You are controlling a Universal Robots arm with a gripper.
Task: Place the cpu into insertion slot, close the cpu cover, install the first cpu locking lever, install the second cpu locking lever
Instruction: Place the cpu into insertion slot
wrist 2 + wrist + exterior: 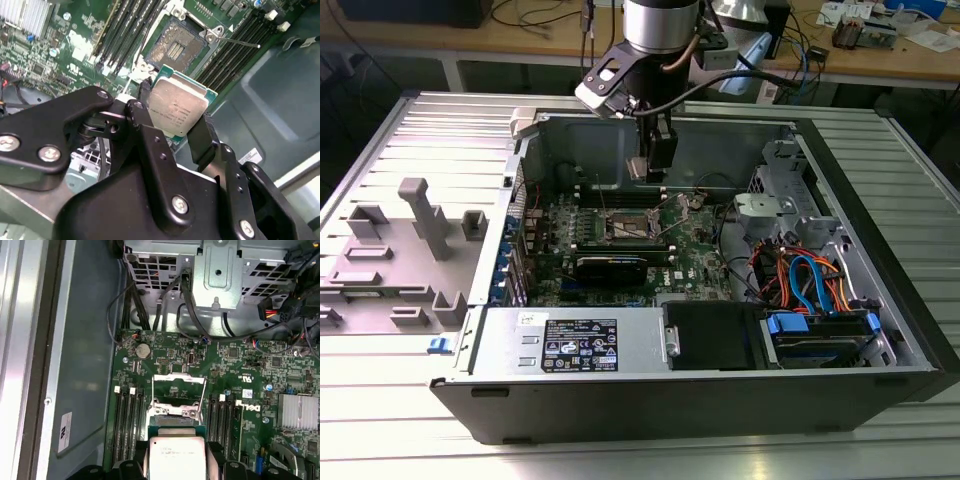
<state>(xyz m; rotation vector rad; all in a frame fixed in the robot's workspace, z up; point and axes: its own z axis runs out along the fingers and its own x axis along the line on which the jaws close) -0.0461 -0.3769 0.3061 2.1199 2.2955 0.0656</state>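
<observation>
My gripper (656, 166) hangs inside the open computer case, shut on the cpu (178, 104), a flat silver-grey square clamped by its edges between the black fingers (200, 140). The cpu (176, 456) sits a short way above and to one side of the insertion slot (175, 47), whose dark centre with its contacts lies uncovered. In the exterior view the insertion slot (625, 228) is below the gripper, slightly toward the exterior view's left. The cpu cover (178, 377) stands open as a thin silvery frame beyond the slot. A thin wire locking lever (240, 43) sticks out beside the slot, unlatched.
Long black memory slots (125, 35) flank the socket on both sides. A black card (610, 268), a power supply (575, 345), a drive cage (775, 200) with coloured cables (810, 280) and the case walls (720, 140) surround the board. A grey fixture (415, 250) lies outside the case.
</observation>
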